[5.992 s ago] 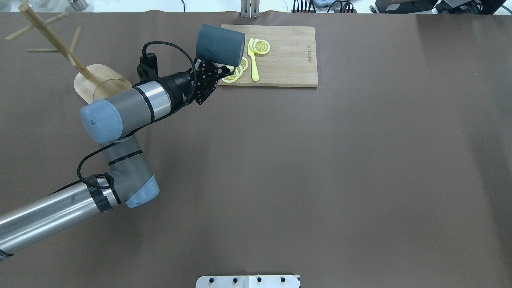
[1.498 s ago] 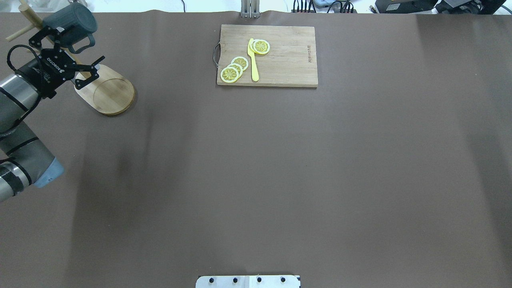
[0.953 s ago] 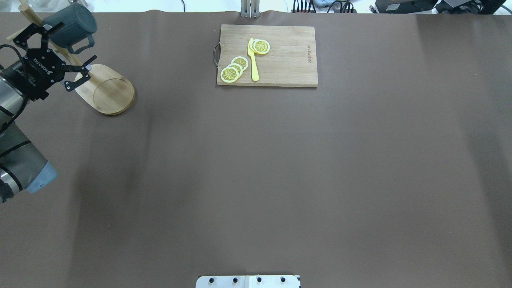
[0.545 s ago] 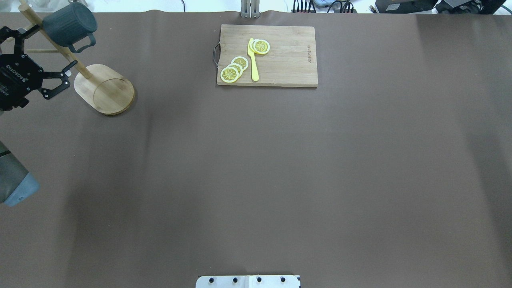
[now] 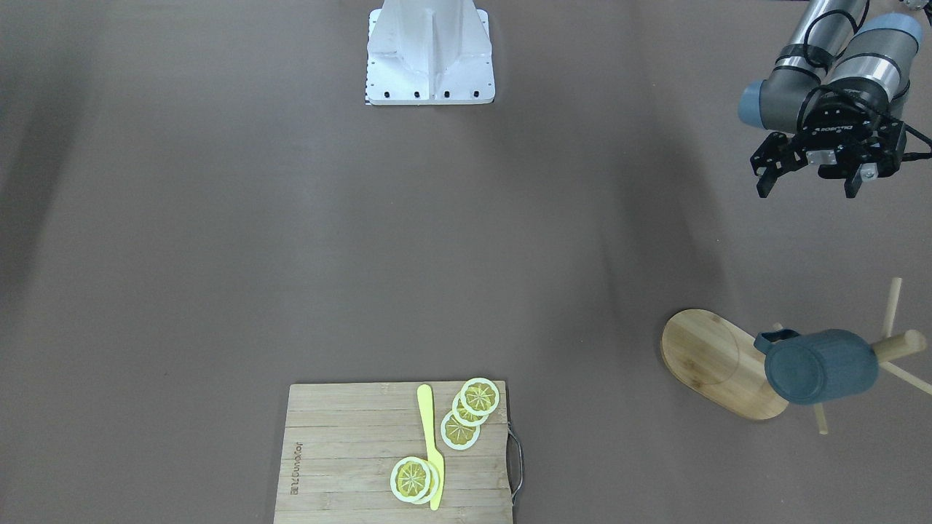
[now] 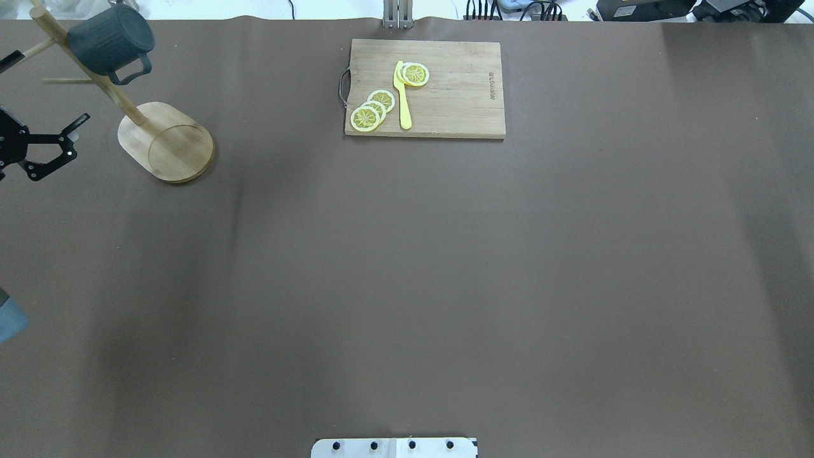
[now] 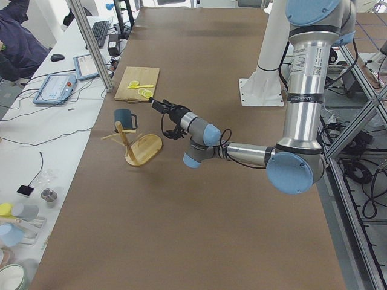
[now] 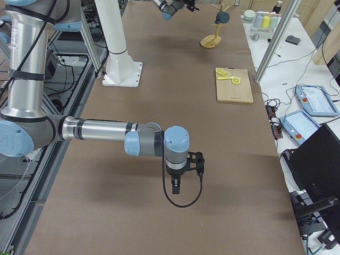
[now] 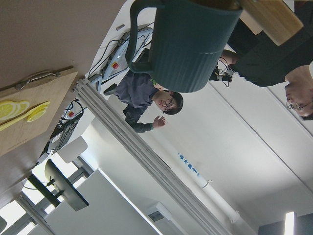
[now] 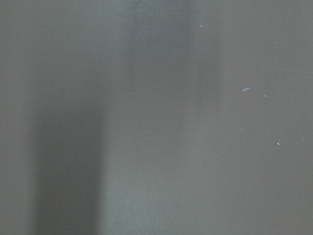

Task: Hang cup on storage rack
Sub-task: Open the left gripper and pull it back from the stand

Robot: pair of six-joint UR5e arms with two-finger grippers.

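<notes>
The dark teal cup (image 6: 109, 38) hangs with its mouth over a peg of the storage rack (image 6: 168, 143), a wooden mug tree at the table's far left. From the front, the cup (image 5: 819, 366) sits against the post above the oval base of the rack (image 5: 710, 360). My left gripper (image 5: 807, 185) is open and empty, well back from the rack toward the robot's side, and my left gripper (image 6: 46, 89) is partly cut off at the overhead view's left edge. The cup (image 9: 190, 44) fills the top of the left wrist view. My right gripper (image 8: 178, 183) hovers over bare table; it is empty, but I cannot tell whether it is open or closed.
A slatted cutting board (image 6: 445, 102) with lemon slices (image 6: 372, 109) and a yellow knife (image 6: 402, 95) lies at the far middle. The white robot base (image 5: 429, 51) stands at the near edge. A person (image 9: 146, 95) sits beyond the table.
Six seconds ago my left gripper held the cup above the cutting board. The cup now hangs on the rack, and the open gripper has backed steadily away from it.
</notes>
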